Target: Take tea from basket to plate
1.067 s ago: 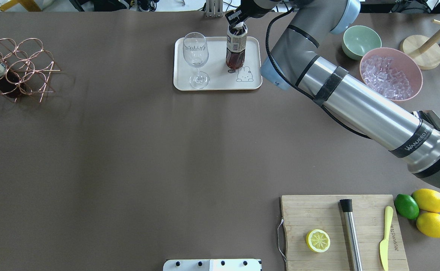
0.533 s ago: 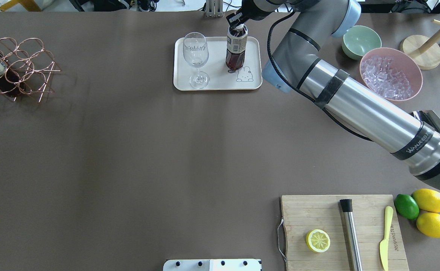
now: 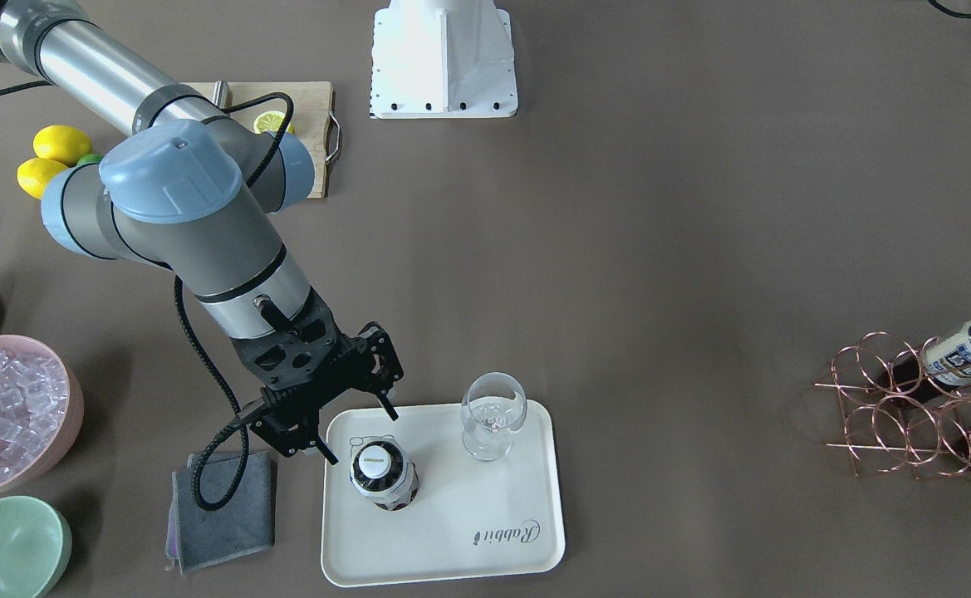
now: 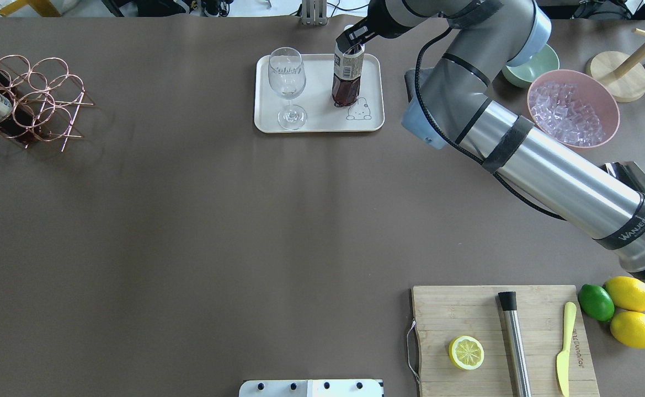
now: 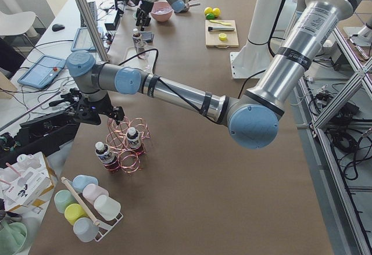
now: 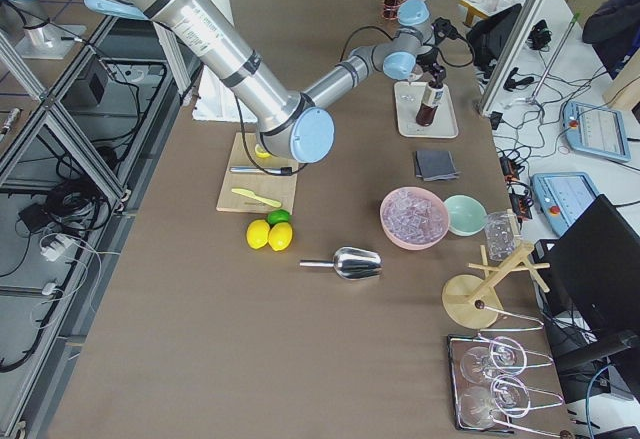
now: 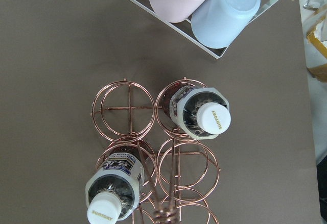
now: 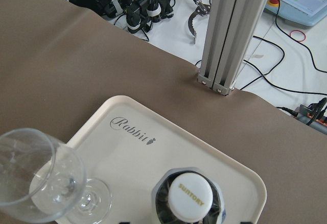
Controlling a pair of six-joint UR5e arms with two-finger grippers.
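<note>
while the right arm reaches over the far side of the table, i read the right gripper (image 3: 358, 432) as spread wide with nothing between its fingers (image 3: 386, 406). in the front-facing view it hangs just above and to the robot side of the tea (image 3: 382, 479), and i see a gap between each finger and the bottle. the tea stands upright on the plate (image 3: 468, 531), white cap up, at the end with the bear drawing in the overhead view. the right wrist view looks down on the cap, and no finger shows beside it. a stemmed glass (image 3: 493, 414) stands upright on the same plate, beside the tea and apart from it. a grey cloth (image 3: 221, 508) lies on the table just beside the plate. the basket (image 4: 41, 102) sits well apart, at the table's left end. the left wrist view shows two more bottles (image 7: 202, 115) in its ring cells, upright. the left gripper (image 5: 93, 111) hangs above the basket; it shows only in the exterior left view, so i cannot tell whether its jaws are apart or together.
</note>
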